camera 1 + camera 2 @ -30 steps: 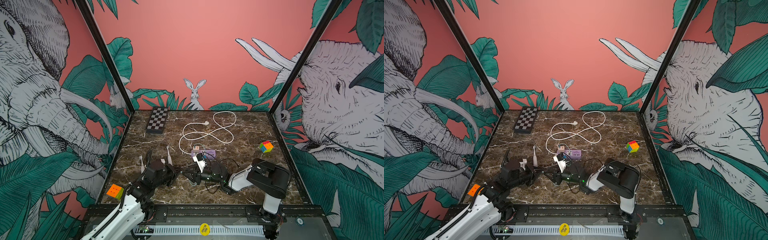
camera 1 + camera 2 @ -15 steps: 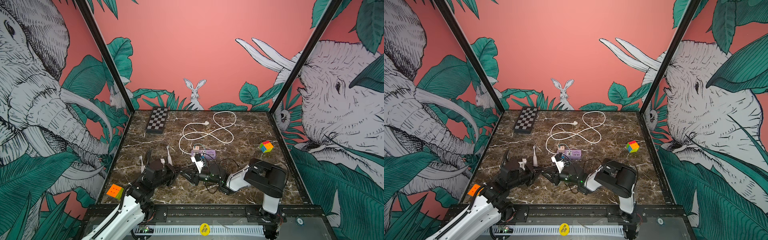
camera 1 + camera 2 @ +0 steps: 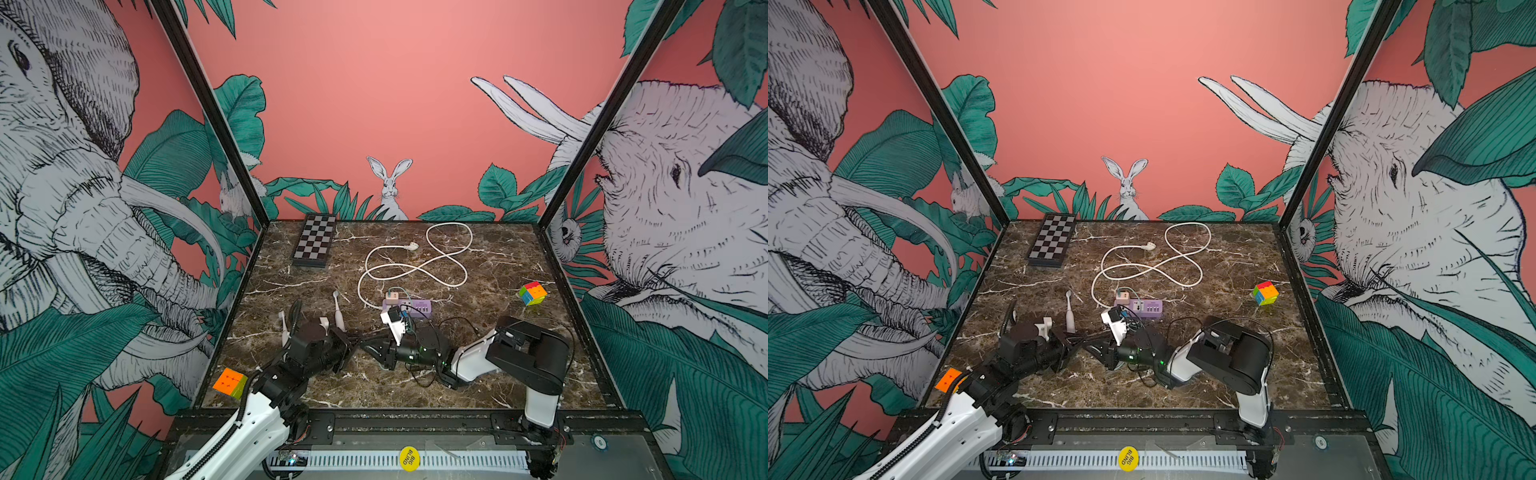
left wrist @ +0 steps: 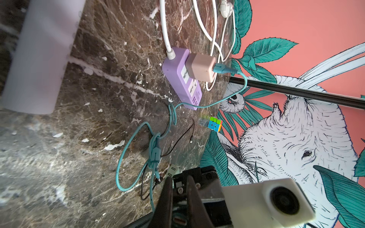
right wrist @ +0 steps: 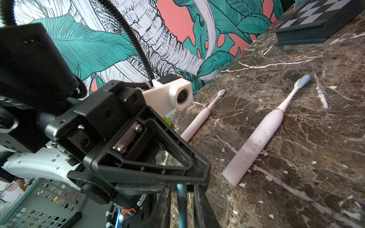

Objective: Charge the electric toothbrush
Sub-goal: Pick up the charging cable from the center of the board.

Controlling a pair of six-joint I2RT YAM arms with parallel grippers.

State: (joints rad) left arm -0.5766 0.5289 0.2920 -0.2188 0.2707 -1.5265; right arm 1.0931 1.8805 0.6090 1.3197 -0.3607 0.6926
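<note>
Two pale pink electric toothbrushes lie flat at the front left: a larger one and a smaller one. A teal charging cable runs from a pink adapter on the purple power strip. My left gripper is shut on that cable's free end. My right gripper meets it tip to tip. The teal cable runs between the right jaws, with thin gaps on both sides.
A folded chessboard lies at the back left and a looped white cord in the middle. One colour cube sits at the right, an orange-faced one at the front left edge. A thin black cable trails beside the teal one.
My right arm has slid left until its fingertips meet the left gripper, and its jaws have narrowed around the teal cable. The left gripper has stayed put.
</note>
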